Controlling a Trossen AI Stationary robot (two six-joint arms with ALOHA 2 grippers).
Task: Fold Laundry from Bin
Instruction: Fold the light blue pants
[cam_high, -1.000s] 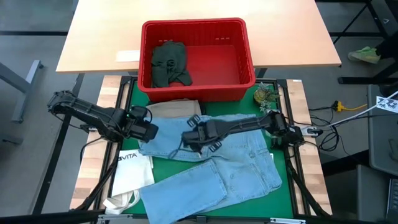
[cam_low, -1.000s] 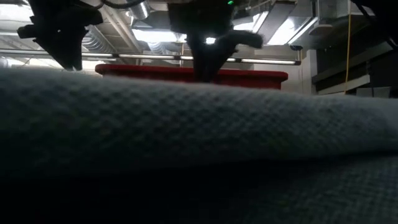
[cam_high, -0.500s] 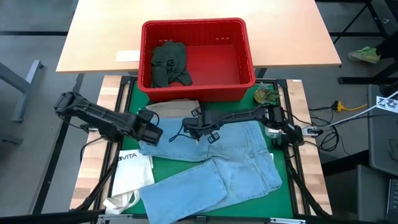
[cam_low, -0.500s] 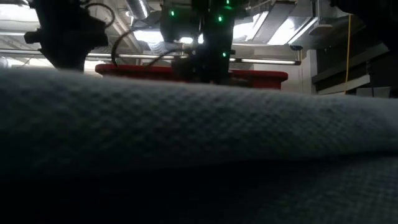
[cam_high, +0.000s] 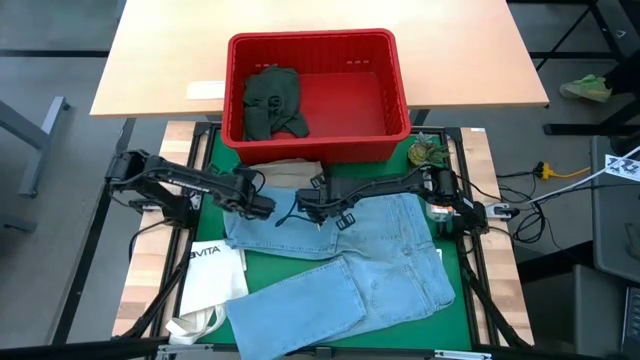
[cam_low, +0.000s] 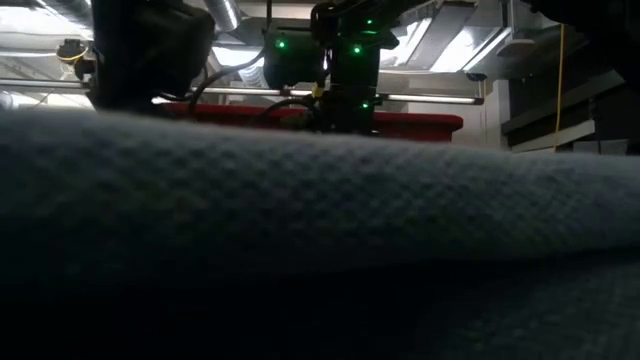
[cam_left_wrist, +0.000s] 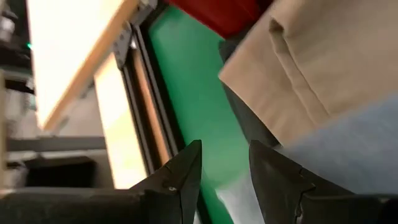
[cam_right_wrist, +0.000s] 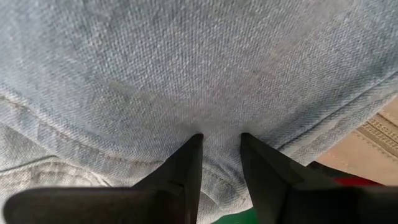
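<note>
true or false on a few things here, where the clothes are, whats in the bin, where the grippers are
1. The red bin holds a dark green piece. True.
2. The light blue jeans are in the bin. False: they lie spread on the green mat.
3. The right gripper is over the jeans' upper edge. True.
4. The white tote bag sits right of the jeans. False: it lies to their left.
5. The left gripper is inside the bin. False: it is over the mat near the tan trousers.

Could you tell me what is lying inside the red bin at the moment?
Inside the red bin only a crumpled dark green garment shows, bunched at its left end. The rest shows bare red floor; anything beneath the garment is covered.
</note>
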